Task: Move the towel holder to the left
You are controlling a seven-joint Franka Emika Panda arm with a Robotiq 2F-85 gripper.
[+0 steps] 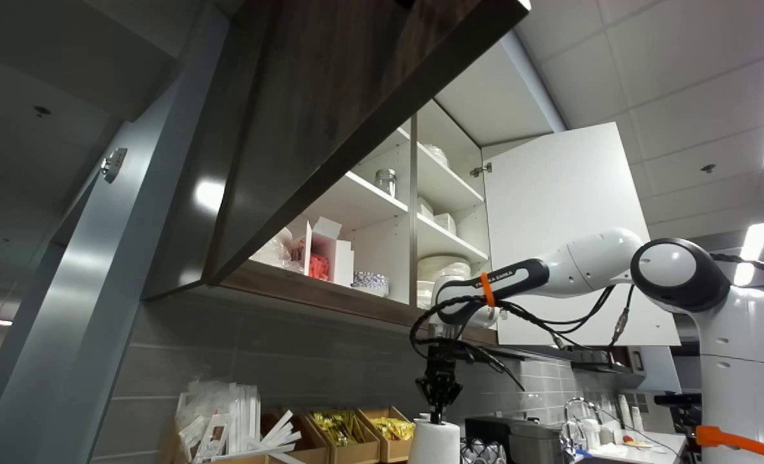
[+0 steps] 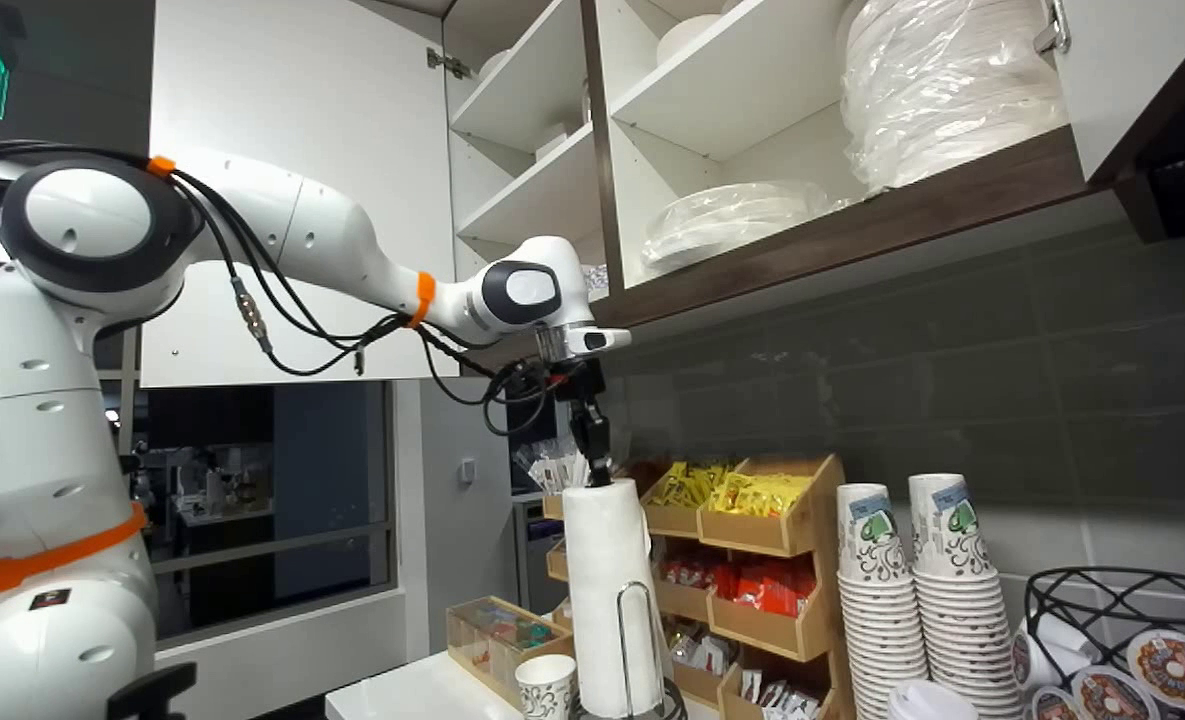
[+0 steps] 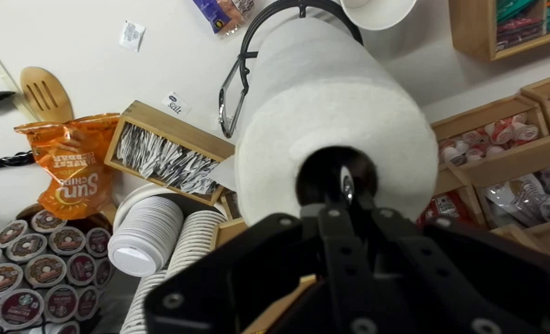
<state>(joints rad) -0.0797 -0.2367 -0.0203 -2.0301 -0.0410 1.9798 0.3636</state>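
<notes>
The towel holder stands upright with a white paper towel roll [image 2: 602,600] on it; its chrome side wire [image 2: 621,630] shows in an exterior view. The roll top also shows in an exterior view [image 1: 433,444]. In the wrist view, the holder's black base ring [image 3: 257,22] is at the top and its metal top loop [image 3: 346,184] shows inside the roll's core. My gripper [image 3: 347,200] points down into the core, fingers close together around the loop. It also shows in both exterior views [image 1: 436,415] [image 2: 597,472]. Its fingertips are partly hidden in the core.
A paper cup [image 2: 546,684] stands close beside the holder. A wooden packet rack [image 2: 820,560] is behind it, then stacked cups [image 2: 882,640]. A wooden packet box [image 3: 182,124] and a chip bag [image 3: 77,171] lie nearby. Open cabinets [image 1: 349,309] hang overhead.
</notes>
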